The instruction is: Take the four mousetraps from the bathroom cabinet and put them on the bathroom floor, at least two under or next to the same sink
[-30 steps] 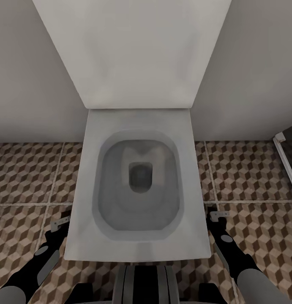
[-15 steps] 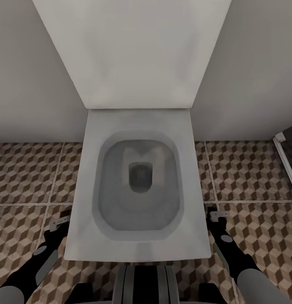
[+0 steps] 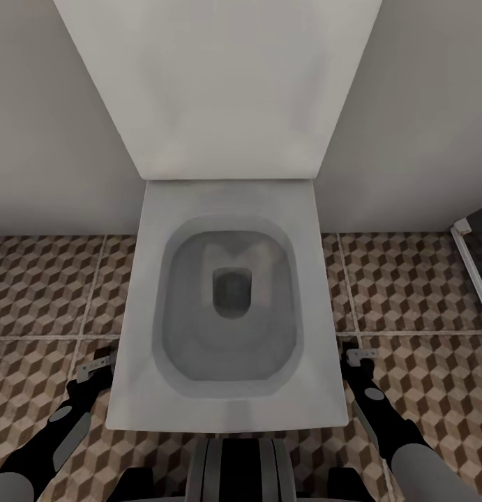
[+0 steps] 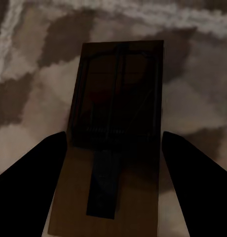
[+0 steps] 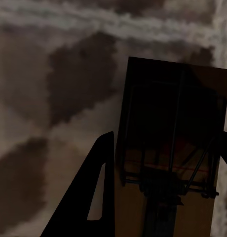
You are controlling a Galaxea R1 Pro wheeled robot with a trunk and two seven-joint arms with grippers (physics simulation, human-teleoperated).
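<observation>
In the left wrist view one mousetrap (image 4: 118, 98), a small wooden board with dark wire, sits between the fingers of my left gripper (image 4: 115, 136), just above the cube-patterned bathroom floor (image 4: 202, 74). A second mousetrap (image 5: 172, 98) is held the same way by my right gripper (image 5: 168, 140) over the tiles (image 5: 54, 74). In the head view my left gripper (image 3: 95, 366) hangs low beside the toilet's left side. My right gripper (image 3: 359, 355) hangs low at its right side. The cabinet, the sink and the other mousetraps are out of view.
A white toilet (image 3: 227, 307) with its lid up stands straight ahead against a pale wall, between my two arms. Patterned tiles (image 3: 422, 293) spread out on both sides. A white frame edge (image 3: 471, 265) runs along the far right.
My left forearm has shifted slightly outward to the left, its gripper staying low by the toilet. The right arm and the camera have not moved.
</observation>
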